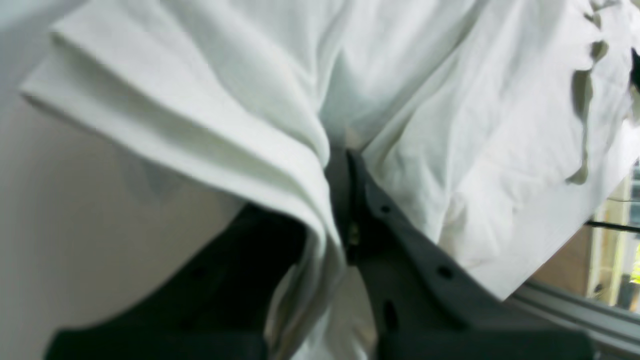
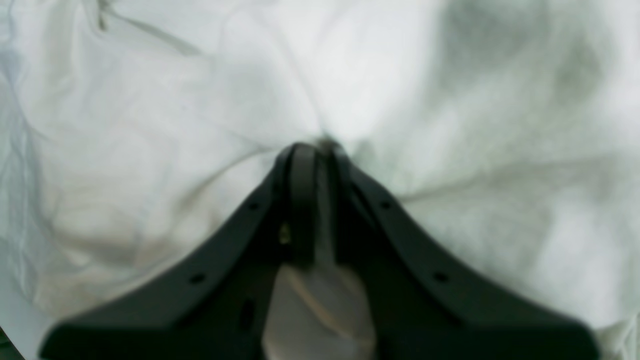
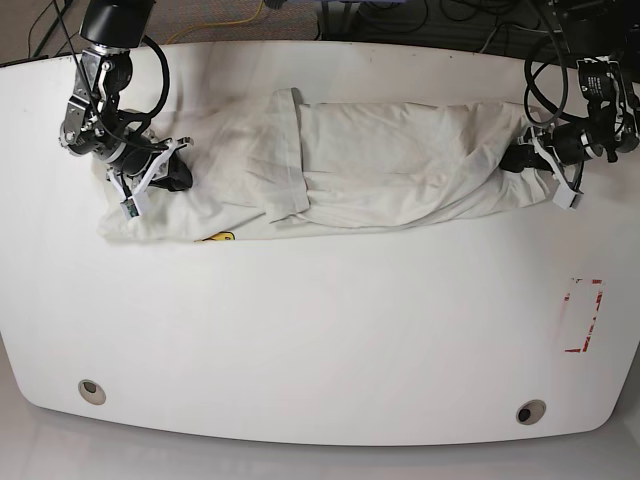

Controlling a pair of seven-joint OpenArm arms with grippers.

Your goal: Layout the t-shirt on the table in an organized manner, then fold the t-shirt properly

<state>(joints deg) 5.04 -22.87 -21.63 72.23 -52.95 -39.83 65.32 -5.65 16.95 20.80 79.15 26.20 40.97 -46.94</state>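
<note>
Currently the t-shirt point(image 3: 380, 165) lies stretched across the counter point(image 3: 320, 340) toward 12 o'clock. Left end effector point(image 3: 522, 160) pinches its 3 o'clock end; right end effector point(image 3: 170, 172) pinches its 9 o'clock end.

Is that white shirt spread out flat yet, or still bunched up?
Still bunched up. The t-shirt lies stretched sideways, doubled over and wrinkled, a sleeve flopped across its middle, each end pinched by a gripper.
</note>
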